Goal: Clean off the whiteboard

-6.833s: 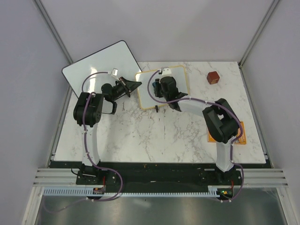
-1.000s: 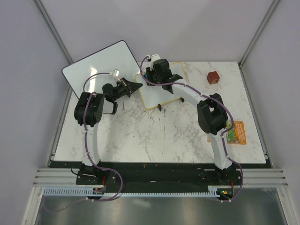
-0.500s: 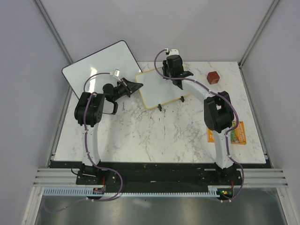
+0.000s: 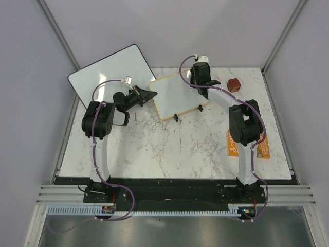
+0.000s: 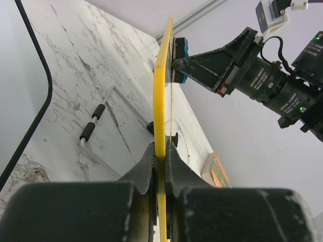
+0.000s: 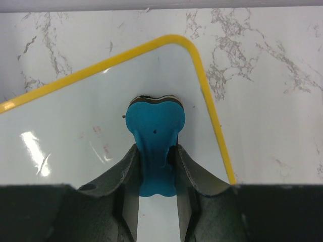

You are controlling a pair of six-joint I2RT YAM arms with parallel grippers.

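The whiteboard, yellow-tan framed with small black feet, stands tilted at the back middle of the marble table. My left gripper is shut on its left edge; in the left wrist view both jaws clamp the yellow frame. My right gripper is shut on a blue eraser and presses it on the board near its far right corner. Only faint red smudges show on the white surface. The eraser also shows against the board in the left wrist view.
A larger black-framed white board leans at the back left. A red-brown cube sits at the back right. An orange box lies by the right arm. The board's wire stand with black feet rests on the table.
My right gripper has carried the eraser from the board's far left corner rightward along the far edge to its far right corner. The left gripper has kept its hold.
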